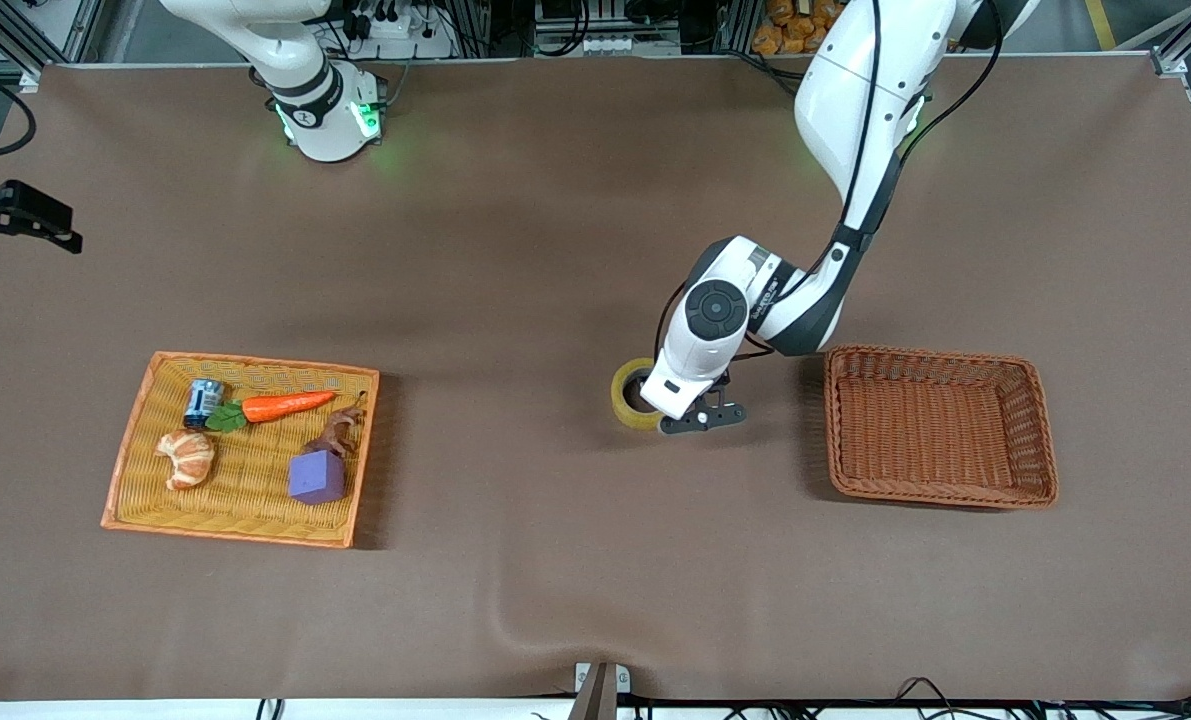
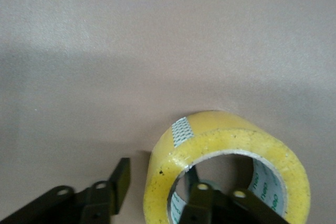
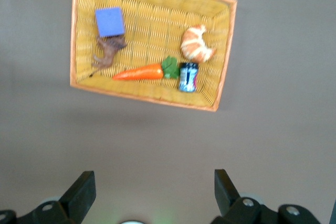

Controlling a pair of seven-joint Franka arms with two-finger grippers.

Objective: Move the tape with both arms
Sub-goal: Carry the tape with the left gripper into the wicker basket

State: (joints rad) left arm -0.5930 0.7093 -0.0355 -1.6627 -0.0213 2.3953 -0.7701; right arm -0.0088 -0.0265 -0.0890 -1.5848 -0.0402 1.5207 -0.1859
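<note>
Yellowish translucent tape (image 1: 631, 394) roll, lying flat on table mid-area, grey core facing up.

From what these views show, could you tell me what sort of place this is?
Probably a robotics lab: a brown cloth-covered table framed by aluminium rails, a yellow wicker tray of toy props, and cables along its edges.
</note>
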